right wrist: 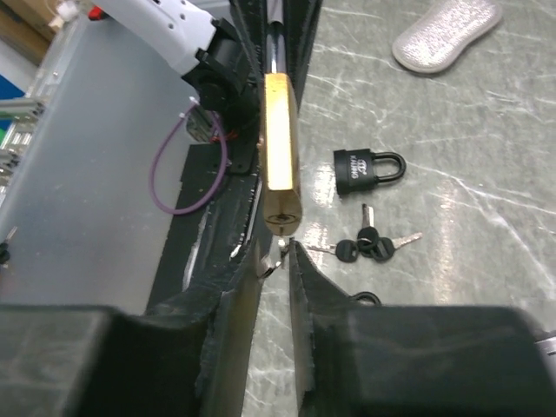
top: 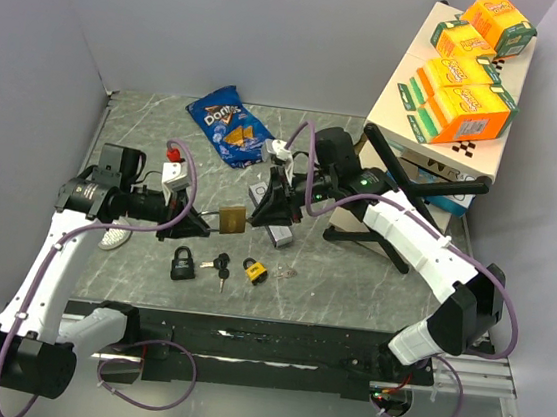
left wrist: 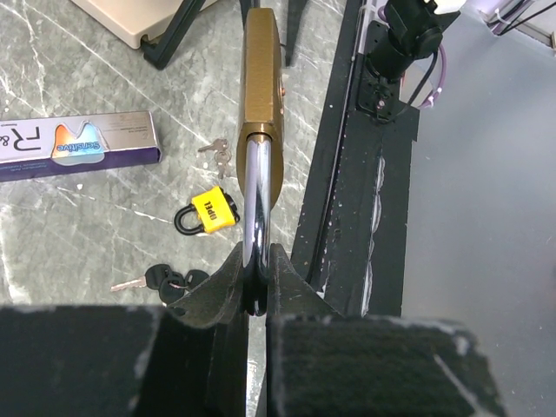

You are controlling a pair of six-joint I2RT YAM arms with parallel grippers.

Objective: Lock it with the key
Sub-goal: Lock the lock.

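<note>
Right wrist: key (right wrist: 278,254) in brass padlock (right wrist: 280,148) keyway (right wrist: 280,219), right gripper closing on it; shackle (left wrist: 254,200) clamped by left gripper (left wrist: 257,280). Insertion judged done.

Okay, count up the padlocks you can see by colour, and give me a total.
Brass-coloured metal padlock, its steel shackle clamped in the left gripper: 1
Black padlock lying on the table: 1
Small yellow padlock with a black shackle lying on the table: 1
Total: 3
</note>
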